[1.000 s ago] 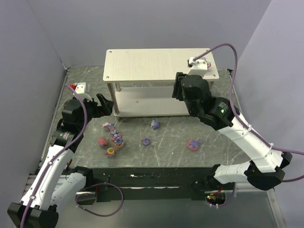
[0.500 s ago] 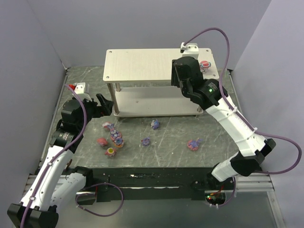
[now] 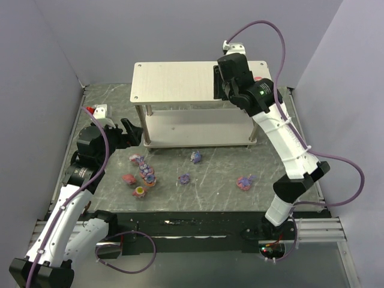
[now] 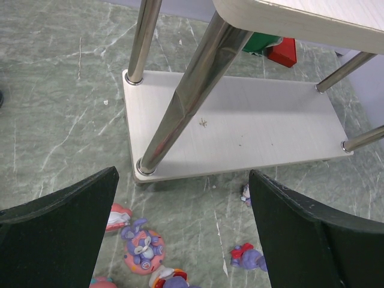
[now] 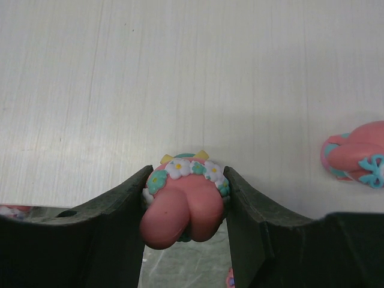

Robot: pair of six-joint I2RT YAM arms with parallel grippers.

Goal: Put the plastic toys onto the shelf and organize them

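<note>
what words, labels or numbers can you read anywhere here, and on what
None: no readable text in any view.
The shelf is plain wood grain; the pink toy in the right gripper shows only moulded flowers and a bow; the loose toys show no lettering; the red and green object beyond the shelf shows no legible print.

My right arm (image 3: 282, 132) is stretched way out and up, right gripper (image 5: 187, 180) pinching a pink toy (image 5: 183, 207). Meanwhile my left arm (image 3: 75, 192) is bent low, left gripper (image 4: 183, 179) hanging wide open.
</note>
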